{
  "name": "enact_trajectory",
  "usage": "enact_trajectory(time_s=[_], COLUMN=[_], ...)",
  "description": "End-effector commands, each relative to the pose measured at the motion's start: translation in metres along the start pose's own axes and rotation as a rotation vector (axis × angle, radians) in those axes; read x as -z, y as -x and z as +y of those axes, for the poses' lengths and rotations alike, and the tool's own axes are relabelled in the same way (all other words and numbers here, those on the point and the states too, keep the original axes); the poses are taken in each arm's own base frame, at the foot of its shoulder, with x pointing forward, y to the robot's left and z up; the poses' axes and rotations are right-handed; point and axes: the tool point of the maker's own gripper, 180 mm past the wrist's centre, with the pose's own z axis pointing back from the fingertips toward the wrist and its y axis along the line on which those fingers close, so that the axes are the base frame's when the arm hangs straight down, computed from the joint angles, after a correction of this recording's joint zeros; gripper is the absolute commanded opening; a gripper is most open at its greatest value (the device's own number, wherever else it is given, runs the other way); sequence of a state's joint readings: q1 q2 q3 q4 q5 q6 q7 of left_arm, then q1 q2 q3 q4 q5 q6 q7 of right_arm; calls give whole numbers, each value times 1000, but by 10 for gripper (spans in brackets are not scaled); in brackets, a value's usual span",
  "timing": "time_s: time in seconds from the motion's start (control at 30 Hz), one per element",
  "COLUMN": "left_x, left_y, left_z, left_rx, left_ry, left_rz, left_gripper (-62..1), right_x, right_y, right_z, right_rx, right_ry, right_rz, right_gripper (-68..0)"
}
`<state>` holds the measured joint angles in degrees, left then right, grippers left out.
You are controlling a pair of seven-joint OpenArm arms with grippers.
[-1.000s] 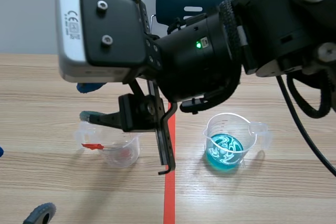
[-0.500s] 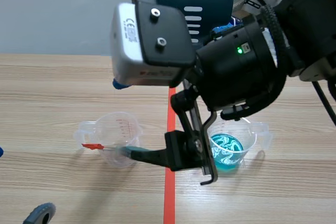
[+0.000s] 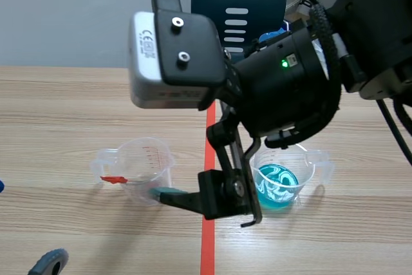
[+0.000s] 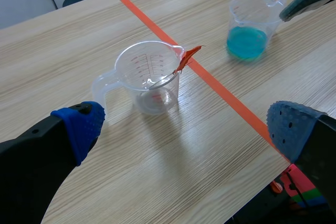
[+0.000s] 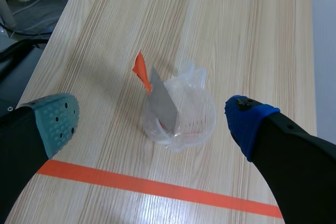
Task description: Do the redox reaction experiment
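A clear measuring cup stands left of the orange tape line. A metal strip with an orange-red end leans inside it, over the rim. A second clear cup holding blue liquid stands right of the line. My right arm reaches across the middle. Its gripper hangs open above the clear cup, and one grey-green fingertip is just beside that cup. My left gripper is open and empty, short of the clear cup. The blue cup is farther off.
The orange tape line runs down the middle of the wooden table. A dark blue chair stands behind the table's far edge. The right arm's wrist camera housing hangs large over the table's middle.
The right gripper has opened wide and drawn back to the right from over the clear cup. The strip stays leaning in that cup. Both cups have kept their places.
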<state>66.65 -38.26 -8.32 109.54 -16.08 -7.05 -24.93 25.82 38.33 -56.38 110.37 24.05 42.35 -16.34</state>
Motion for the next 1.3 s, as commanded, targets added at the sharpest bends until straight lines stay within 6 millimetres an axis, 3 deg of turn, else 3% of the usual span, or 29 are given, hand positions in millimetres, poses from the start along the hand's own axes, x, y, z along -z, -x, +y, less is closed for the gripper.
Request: enact_trajectory(time_s=[0.0, 0.3, 0.9, 1.27], left_x=[2, 2, 2, 2], left_y=[-8, -8, -8, -8], left_z=[0, 0, 0, 0], left_rx=[-2, -3, -3, -3], left_ry=[-4, -4, -4, -4], left_rz=[-30, -30, -30, -30], left_gripper=[14, 14, 14, 14], right_x=[1, 23, 54, 79], right_y=[-9, -7, 4, 16], right_z=[-2, 17, 6, 24], right_rx=[-18, -19, 8, 25], right_ry=[-2, -66, -56, -119], right_rz=[-25, -20, 12, 46], right_gripper=[-106, -106, -106, -129])
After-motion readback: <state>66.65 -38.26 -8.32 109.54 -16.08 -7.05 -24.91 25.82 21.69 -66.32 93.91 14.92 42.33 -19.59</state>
